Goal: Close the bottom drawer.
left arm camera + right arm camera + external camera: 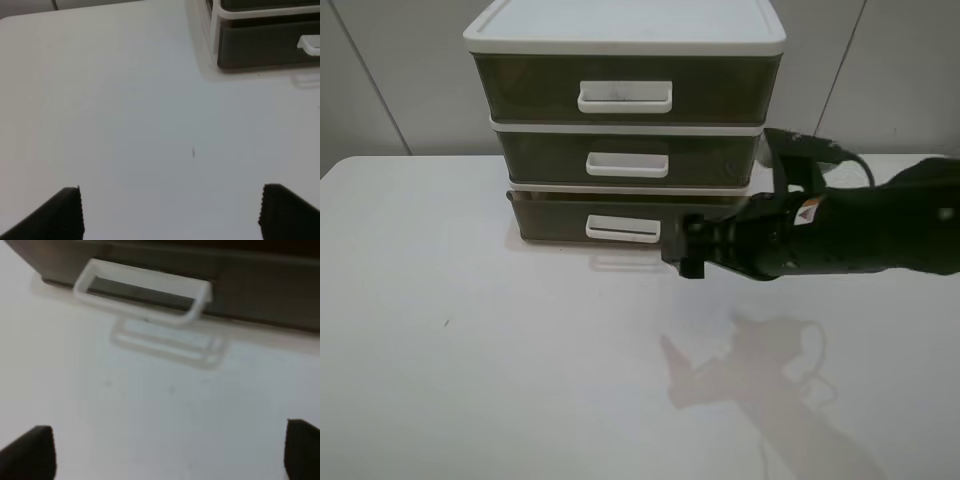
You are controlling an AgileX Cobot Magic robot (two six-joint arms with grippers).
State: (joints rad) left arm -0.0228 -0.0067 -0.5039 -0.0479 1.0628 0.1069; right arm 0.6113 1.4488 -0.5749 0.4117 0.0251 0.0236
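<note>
At the base of the three-tier stack, your translucent olive-brown bottom drawer point(620, 222) sits on the white counter point(470, 350), poking slightly forward of the two drawers above, so it looks almost shut. Its small white loop handle point(142, 292) runs crosswise, straight ahead of your right fingers point(688, 250), which are spread wide and empty, just beside the drawer front; whether they touch it, you cannot tell. That arm is far nearer. Your left fingers point(170, 212) are also apart, holding nothing, well away over bare counter. The right arm hides the drawer's right corner.
</note>
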